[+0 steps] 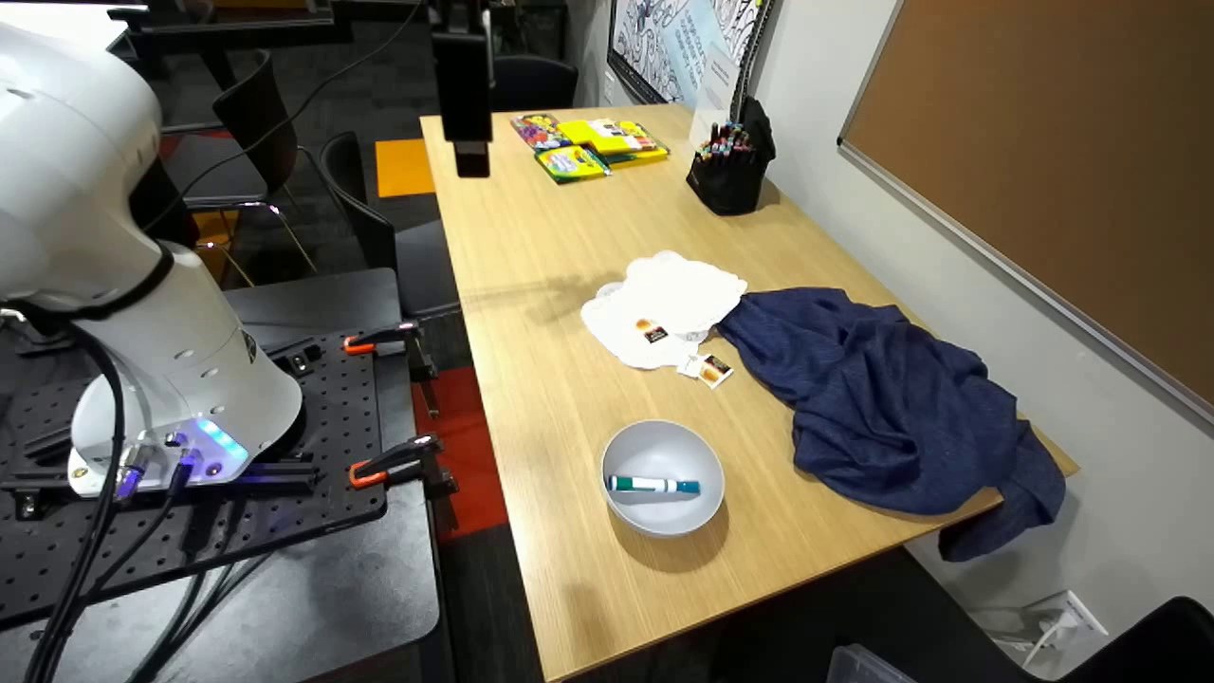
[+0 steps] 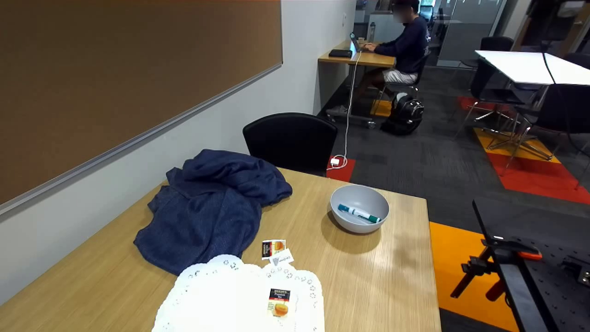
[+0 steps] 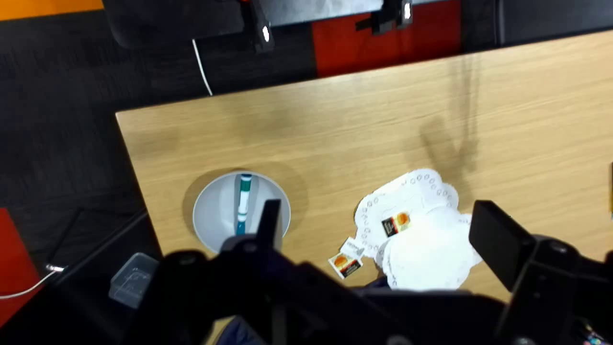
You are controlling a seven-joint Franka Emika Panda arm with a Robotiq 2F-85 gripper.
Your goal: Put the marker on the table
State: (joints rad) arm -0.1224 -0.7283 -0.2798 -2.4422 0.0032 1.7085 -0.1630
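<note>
The marker is green and teal with a white barrel. It lies inside the pale grey bowl, and shows in both exterior views and in the wrist view. The bowl stands near one end of the light wood table, and it also shows in the wrist view. My gripper is open and empty, its fingers wide apart, high above the table. In an exterior view the gripper hangs at the top, well away from the bowl. One finger hides a little of the bowl in the wrist view.
A dark blue cloth lies along the wall side. White doilies and small tea packets lie mid-table. Yellow-green packs and a black case of pens stand at the far end. A chair stands by the table end.
</note>
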